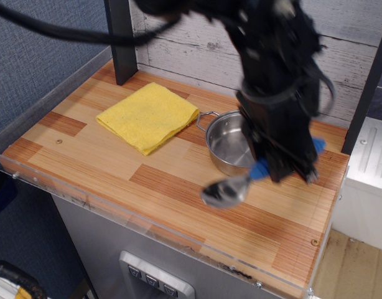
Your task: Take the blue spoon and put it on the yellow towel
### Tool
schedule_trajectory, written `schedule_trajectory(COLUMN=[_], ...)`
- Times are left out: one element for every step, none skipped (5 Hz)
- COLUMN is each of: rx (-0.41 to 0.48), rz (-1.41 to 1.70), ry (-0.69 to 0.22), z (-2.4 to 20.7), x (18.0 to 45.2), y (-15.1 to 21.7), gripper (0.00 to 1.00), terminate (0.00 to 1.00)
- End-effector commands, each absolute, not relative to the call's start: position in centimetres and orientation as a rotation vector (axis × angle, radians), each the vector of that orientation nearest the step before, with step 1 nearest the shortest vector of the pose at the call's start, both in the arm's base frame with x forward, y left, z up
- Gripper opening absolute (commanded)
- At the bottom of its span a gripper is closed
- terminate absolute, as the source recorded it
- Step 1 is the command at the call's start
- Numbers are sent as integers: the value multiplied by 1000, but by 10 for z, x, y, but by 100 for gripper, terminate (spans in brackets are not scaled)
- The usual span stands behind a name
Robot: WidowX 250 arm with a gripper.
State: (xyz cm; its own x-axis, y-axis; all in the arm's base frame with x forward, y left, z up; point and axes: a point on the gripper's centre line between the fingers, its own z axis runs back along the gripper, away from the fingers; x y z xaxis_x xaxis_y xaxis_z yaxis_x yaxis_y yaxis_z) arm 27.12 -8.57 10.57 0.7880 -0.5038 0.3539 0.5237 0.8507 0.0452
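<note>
Your gripper [289, 167] is clamped on the blue spoon [241, 185], held mid-handle, bowl drooping. Swinging toward the yellow towel [147, 116] at the back-left, it could clip the pot [231, 142] or slip.

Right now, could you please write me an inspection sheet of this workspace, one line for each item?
Surface: wooden table top with a clear plastic rim.
Job's things: blue spoon held in the air, bowl end pointing left and down; yellow towel lies folded at the back left, nothing on it.
Clutter: steel pot beside the towel, looks empty.
Grippers: tool shut on the spoon's blue handle.
Cables: black cable runs along the arm at the top.
Surroundings: blue wall on the left, white plank wall behind, dark post at the back.
</note>
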Motion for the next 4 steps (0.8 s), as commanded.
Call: schedule_trajectory(rx=[-27, 24, 64, 61], rz=[-449, -411, -355, -287], ry=[-461, -457, -436, -424], z=[160, 162, 156, 145], x=[267, 271, 275, 278], y=[-31, -1, 32, 56], gripper=[0, 0, 0, 0], terminate=[0, 0, 0, 0])
